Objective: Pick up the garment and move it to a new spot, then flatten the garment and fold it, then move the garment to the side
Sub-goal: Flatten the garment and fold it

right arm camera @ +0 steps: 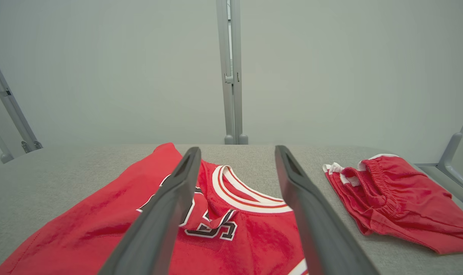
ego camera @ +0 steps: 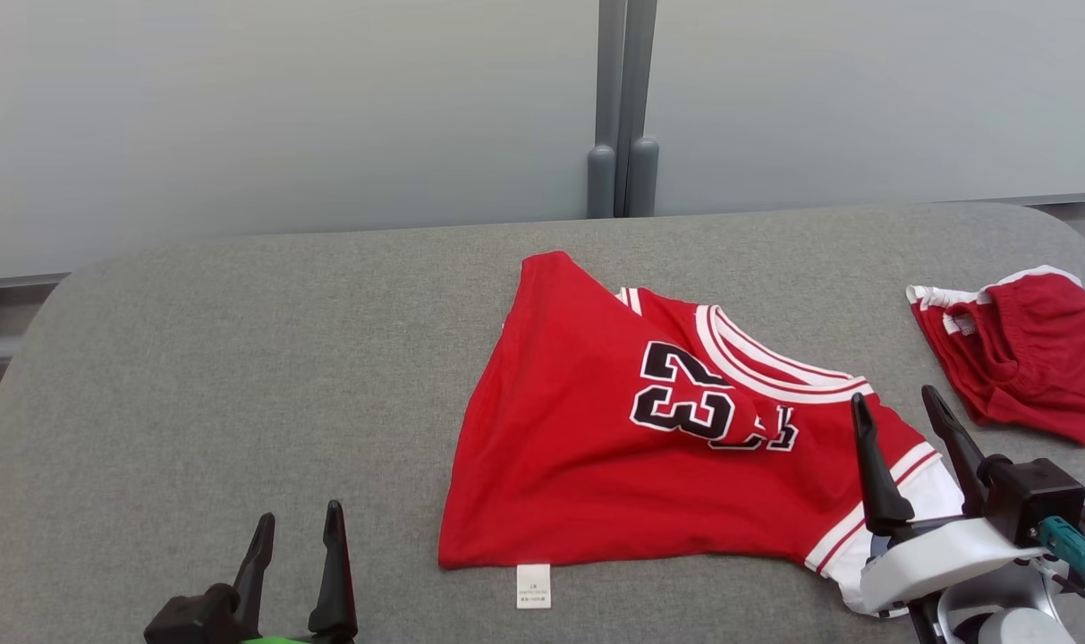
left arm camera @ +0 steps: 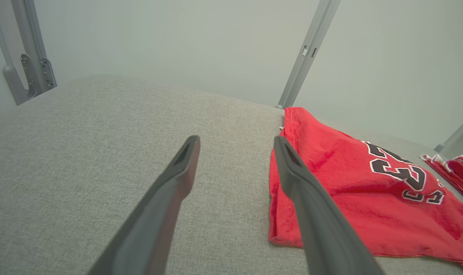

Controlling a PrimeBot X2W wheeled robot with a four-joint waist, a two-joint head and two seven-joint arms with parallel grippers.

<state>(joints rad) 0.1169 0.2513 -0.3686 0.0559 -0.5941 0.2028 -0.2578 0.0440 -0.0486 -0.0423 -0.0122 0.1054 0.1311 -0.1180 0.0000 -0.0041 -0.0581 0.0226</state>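
The garment, a red basketball jersey [ego camera: 614, 447] with a black "23" and white trim, lies crumpled on the grey padded table [ego camera: 238, 358], right of centre, with a white label at its near hem. My left gripper [ego camera: 299, 521] stands open near the front edge, left of the jersey and apart from it; in the left wrist view the jersey [left arm camera: 349, 191] lies just right of my open left gripper [left arm camera: 237, 141]. My right gripper [ego camera: 895, 402] hangs open over the jersey's right end. In the right wrist view the jersey [right arm camera: 239, 236] lies under my open right gripper [right arm camera: 237, 151], nothing between the fingers.
Red shorts [ego camera: 1029, 358] with white trim lie bunched at the table's right edge, also seen as red shorts [right arm camera: 391, 198] right of my right gripper. A grey post [ego camera: 623, 107] and pale wall panels stand behind the table. Bare grey padding spans the left half.
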